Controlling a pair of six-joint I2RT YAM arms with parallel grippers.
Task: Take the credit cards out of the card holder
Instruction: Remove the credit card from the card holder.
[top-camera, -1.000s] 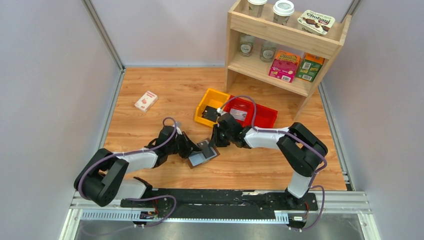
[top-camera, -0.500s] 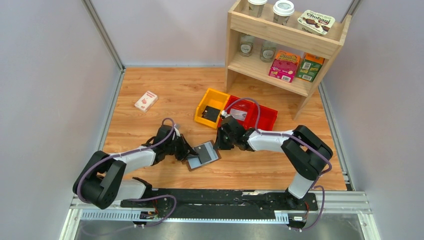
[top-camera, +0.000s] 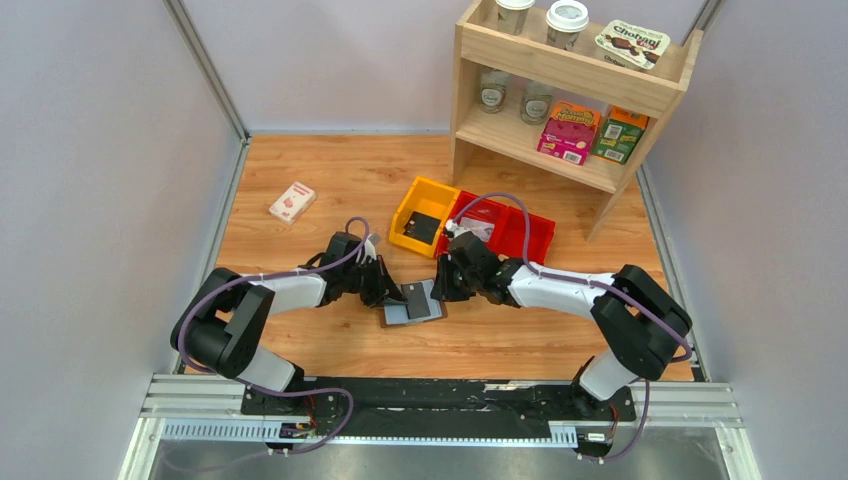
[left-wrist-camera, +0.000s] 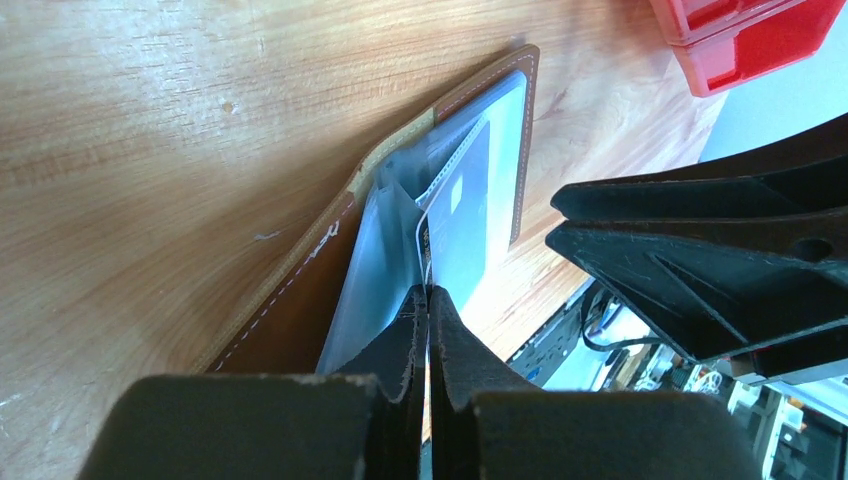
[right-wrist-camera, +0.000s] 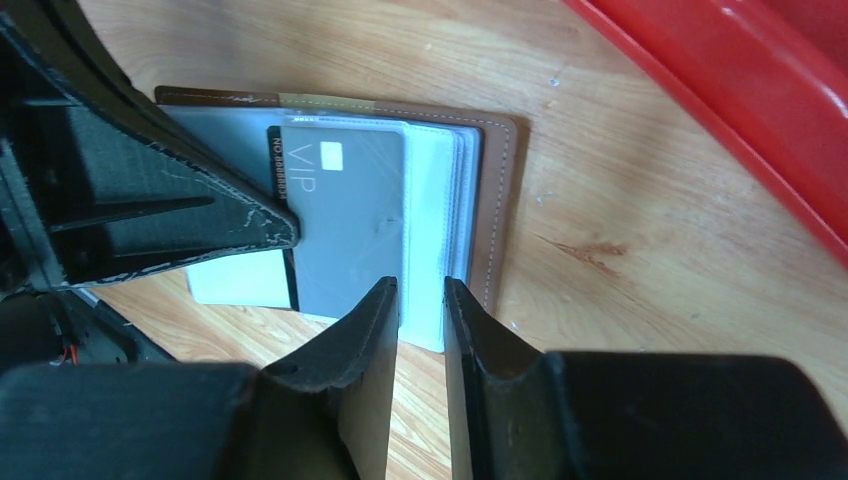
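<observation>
The card holder (top-camera: 412, 304) lies open and flat on the wooden table (top-camera: 330, 180), near the middle and just in front of the yellow bin (top-camera: 425, 212). Its brown cover is down, and its clear sleeves (right-wrist-camera: 432, 200) are fanned upward. A grey VIP card (right-wrist-camera: 348, 205) sticks partly out of the sleeves, and a white piece shows under its near corner.

The left gripper (left-wrist-camera: 428, 296) is pressed fully together. In the left wrist view the card's thin white edge runs straight into the pinch, so it appears to clamp the card by its edge. The left arm lies low. Its forearm reaches rightward across the table from its base, and its wrist meets the holder's left side.

The right gripper (right-wrist-camera: 420, 290) has its jaws a narrow gap apart, poised at the near edge of the sleeves just beside the card. Whether they touch a sleeve cannot be told. The right arm bends at an elbow out to the right, and its forearm stretches leftward, close to the tabletop.

The red bin (top-camera: 522, 232) adjoins the yellow bin. A white-and-red small box (top-camera: 292, 202) sits well apart to the left, and a wooden shelf (top-camera: 575, 85) stands behind.
</observation>
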